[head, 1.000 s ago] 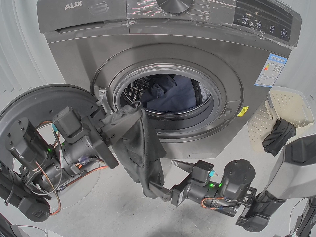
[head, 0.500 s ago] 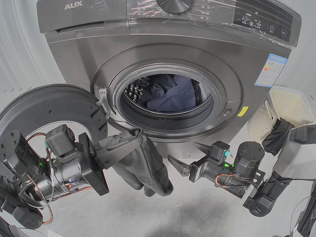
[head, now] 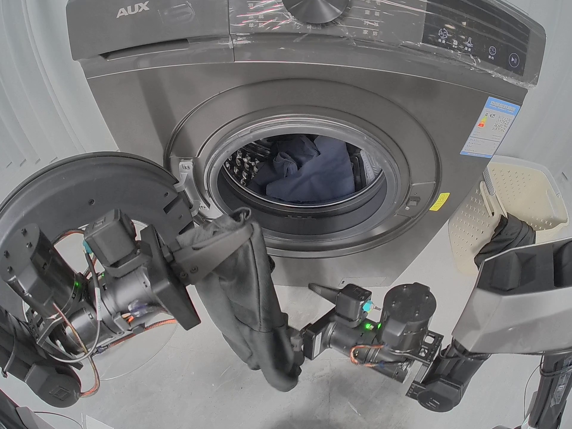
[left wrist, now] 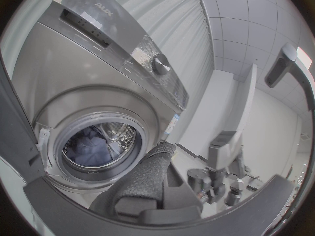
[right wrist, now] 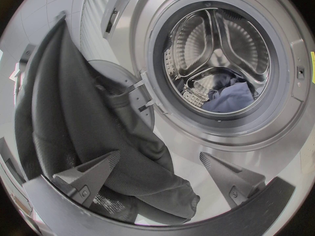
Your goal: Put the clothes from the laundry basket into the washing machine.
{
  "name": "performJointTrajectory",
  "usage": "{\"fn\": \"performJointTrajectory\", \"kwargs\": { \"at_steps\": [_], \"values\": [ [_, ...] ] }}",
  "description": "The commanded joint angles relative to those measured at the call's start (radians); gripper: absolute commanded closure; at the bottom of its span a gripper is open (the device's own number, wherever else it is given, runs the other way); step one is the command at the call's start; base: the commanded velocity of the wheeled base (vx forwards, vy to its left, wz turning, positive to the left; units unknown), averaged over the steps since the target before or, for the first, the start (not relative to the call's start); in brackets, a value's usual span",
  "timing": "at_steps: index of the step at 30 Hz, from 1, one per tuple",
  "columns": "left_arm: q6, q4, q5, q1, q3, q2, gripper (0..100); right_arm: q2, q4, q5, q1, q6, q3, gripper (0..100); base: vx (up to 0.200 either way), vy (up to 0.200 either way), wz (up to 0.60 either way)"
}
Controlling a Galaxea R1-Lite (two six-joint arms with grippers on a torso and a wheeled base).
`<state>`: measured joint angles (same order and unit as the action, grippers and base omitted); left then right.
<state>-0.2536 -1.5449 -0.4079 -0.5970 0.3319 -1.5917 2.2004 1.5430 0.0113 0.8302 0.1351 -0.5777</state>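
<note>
The left gripper (head: pixel 235 233) clamps a dark garment (head: pixel 250 299) before the washing machine (head: pixel 149 96). The right gripper (right wrist: pixel 159 154), jaws apart, is at its hanging end.

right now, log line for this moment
left tool: shut on dark garment | right tool: open at its lower end | drum: blue clothes

Laundry basket (head: pixel 527 189) half behind right arm (head: pixel 518 296)

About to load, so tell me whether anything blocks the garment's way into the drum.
Nothing visible does. The door stands swung aside, and the garment hangs from the left gripper just outside the drum.
</note>
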Motion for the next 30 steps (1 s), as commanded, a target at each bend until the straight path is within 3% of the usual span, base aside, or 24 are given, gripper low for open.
{"fn": "performJointTrajectory", "kwargs": {
  "at_steps": [1, 10, 18, 26, 30],
  "values": [
    [0.005, -0.001, 0.063, 0.022, 0.064, -0.071, 100, -0.036, 0.002, 0.001, 0.093, 0.006, 0.045, 0, 0.000, 0.000, 0.00],
    [0.001, -0.003, 0.086, -0.007, 0.084, -0.060, 100, -0.016, 0.002, 0.009, 0.145, 0.009, 0.038, 0, 0.000, 0.000, 0.00],
    [-0.003, -0.003, 0.072, -0.007, 0.044, -0.030, 100, -0.001, 0.003, 0.013, 0.118, 0.009, 0.032, 0, 0.000, 0.000, 0.00],
    [-0.001, -0.003, 0.027, -0.001, 0.021, -0.010, 100, -0.076, 0.003, 0.018, 0.040, 0.009, 0.078, 0, 0.000, 0.000, 0.00],
    [0.001, -0.003, 0.026, 0.002, 0.021, -0.010, 100, -0.173, 0.002, 0.009, -0.062, 0.006, 0.124, 0, 0.000, 0.000, 0.00]
  ]
}}
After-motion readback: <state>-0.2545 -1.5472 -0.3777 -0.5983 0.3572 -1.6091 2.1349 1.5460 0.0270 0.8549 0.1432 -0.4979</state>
